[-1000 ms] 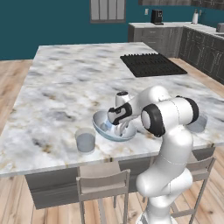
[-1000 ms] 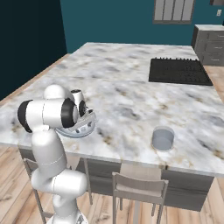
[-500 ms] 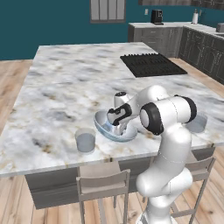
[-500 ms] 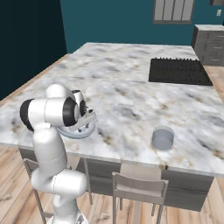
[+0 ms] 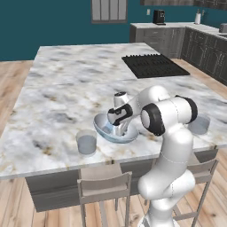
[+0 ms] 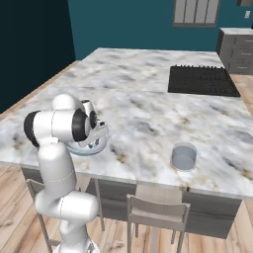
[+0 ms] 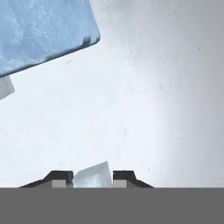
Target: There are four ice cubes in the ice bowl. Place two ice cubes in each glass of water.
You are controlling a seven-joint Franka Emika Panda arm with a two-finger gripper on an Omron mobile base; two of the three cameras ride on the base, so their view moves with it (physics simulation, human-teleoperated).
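Now my tool [image 7: 92,177] sits low in the ice bowl [image 5: 103,125], jaws narrow on either side of one ice cube [image 7: 92,175], seemingly gripped. I should squeeze squarely, lift straight, and clear the rim before heading for the glass [image 5: 86,142].

Veined glossy marble counter [image 5: 57,106], opaque glazed ice bowl [image 5: 103,126], frosty matt ice cube [image 7: 43,30].

Around the ice bowl [image 5: 103,127] the marble counter [image 5: 62,106] lay open; one glass [image 5: 86,142] stood near, another [image 6: 184,156] well apart.
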